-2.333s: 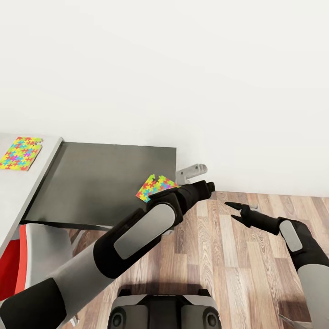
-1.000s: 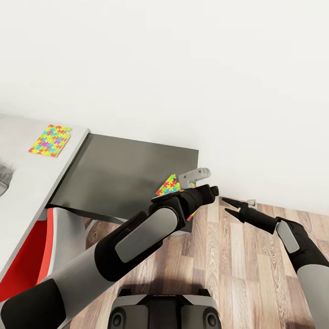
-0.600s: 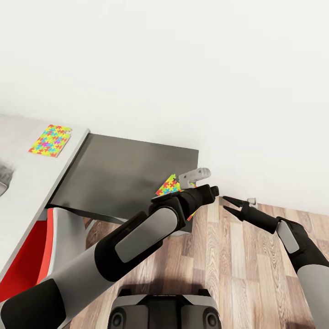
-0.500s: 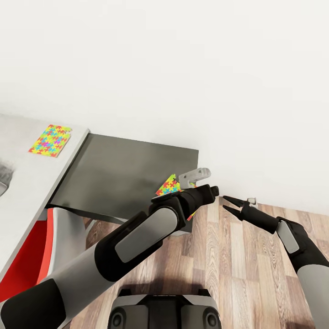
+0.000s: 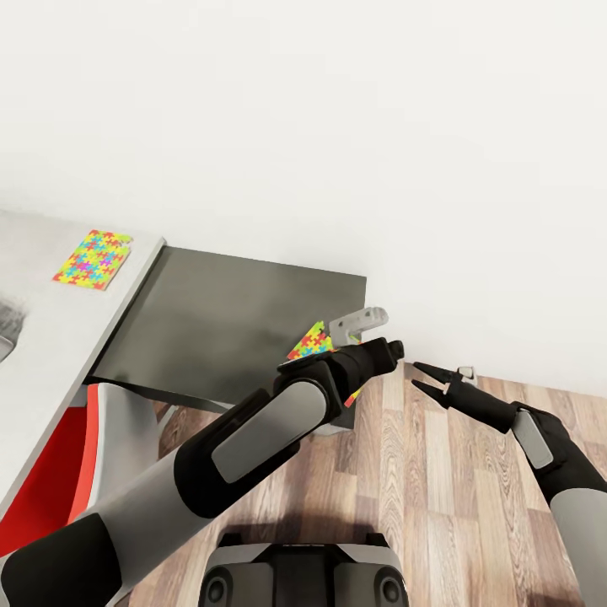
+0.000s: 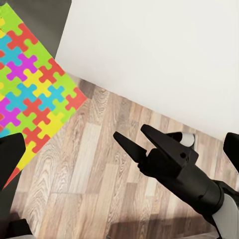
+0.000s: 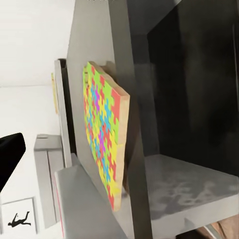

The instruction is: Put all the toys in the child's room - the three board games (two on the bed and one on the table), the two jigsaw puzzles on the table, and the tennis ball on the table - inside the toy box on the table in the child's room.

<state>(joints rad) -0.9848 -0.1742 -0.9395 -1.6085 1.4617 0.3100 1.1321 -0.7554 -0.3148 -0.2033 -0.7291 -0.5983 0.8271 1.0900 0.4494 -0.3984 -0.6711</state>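
**roomwatcher:** Head view from where I'm standing: biggest thing is the white wall (image 5: 337,126), then the wood floor (image 5: 438,497), then the dark grey box-like unit (image 5: 228,324) sitting just beside the pale table (image 5: 51,337). A red and grey chair (image 5: 59,447) is tucked under the table edge.

**benchlurker:** And the puzzles?

**roomwatcher:** One jigsaw puzzle on the table (image 5: 93,259), lying flat near its far edge. The other jigsaw puzzle (image 5: 314,342) is lying under the end of the left arm, on the near right corner of the dark unit. From the right wrist cam you see it at a steep slant, its coloured face showing.

**benchlurker:** Is the left gripper actually clamped on it?

**roomwatcher:** The left gripper (image 5: 358,324) is wide open and empty, and in the left wrist cam the puzzle (image 6: 30,89) runs right down to a black fingertip (image 6: 10,154), but lies beyond it.

**benchlurker:** Right one?

**roomwatcher:** The right gripper (image 5: 432,377) hangs over the floor just beside the left one, jaws spread apart, nothing between them. Same story in the left wrist cam (image 6: 130,138).
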